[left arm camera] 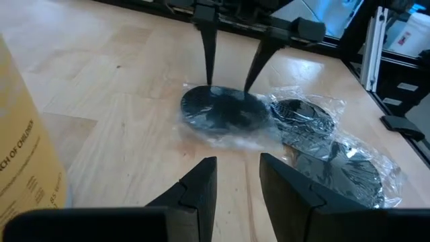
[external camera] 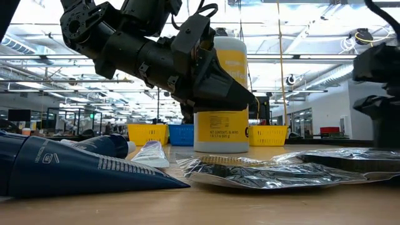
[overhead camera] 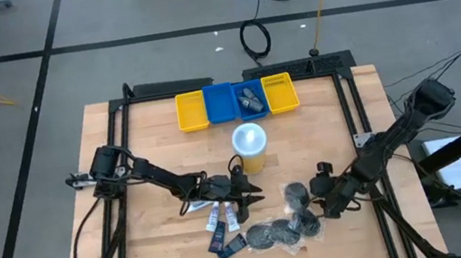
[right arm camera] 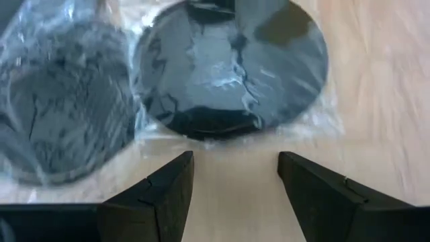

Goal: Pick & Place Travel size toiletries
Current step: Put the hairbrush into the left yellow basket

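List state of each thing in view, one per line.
left pincer: open, empty, above table near the cup
right pincer: open, empty, just short of a round packet
round dark packets: wrapped, lying flat on table
tubes: lying flat
yellow cup: upright, lid on
blue bin: holds grey items

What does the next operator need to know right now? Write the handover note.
Left gripper: jaws open, empty, near the yellow cup.
Right gripper: jaws open, empty, just short of a round dark packet.
Round packets and tubes lie loose on the table's near side.
Done: a few grey items sit in one blue bin.
Left: everything else.
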`<control>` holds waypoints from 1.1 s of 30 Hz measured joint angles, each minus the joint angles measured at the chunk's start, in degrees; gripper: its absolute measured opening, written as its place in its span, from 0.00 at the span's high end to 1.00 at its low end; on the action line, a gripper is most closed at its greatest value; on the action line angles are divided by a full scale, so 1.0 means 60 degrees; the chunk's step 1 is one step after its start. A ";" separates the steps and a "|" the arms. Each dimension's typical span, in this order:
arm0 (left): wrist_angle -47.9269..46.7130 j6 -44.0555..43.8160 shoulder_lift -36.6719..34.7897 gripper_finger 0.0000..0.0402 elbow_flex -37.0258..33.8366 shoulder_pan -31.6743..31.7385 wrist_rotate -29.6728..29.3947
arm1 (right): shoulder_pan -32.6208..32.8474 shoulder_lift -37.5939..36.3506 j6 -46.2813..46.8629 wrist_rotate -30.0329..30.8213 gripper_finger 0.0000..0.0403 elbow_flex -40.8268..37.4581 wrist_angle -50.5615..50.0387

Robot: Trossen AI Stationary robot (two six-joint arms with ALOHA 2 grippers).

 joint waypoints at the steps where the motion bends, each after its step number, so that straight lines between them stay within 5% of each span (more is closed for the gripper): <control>1: 0.0001 -0.0002 0.0000 0.72 0.0000 0.0000 0.0000 | -0.0069 0.0150 -0.0199 0.0072 0.46 0.0026 0.0218; 20: 0.0001 -0.0146 0.0000 0.72 0.0000 0.0000 0.0021 | -0.0228 0.0422 -0.1812 0.1379 0.46 0.0355 0.0458; 33: -0.0242 -0.0522 0.0535 0.72 0.0415 -0.0130 -0.0204 | -0.0630 0.0413 -0.2607 0.1346 0.47 0.0366 0.0964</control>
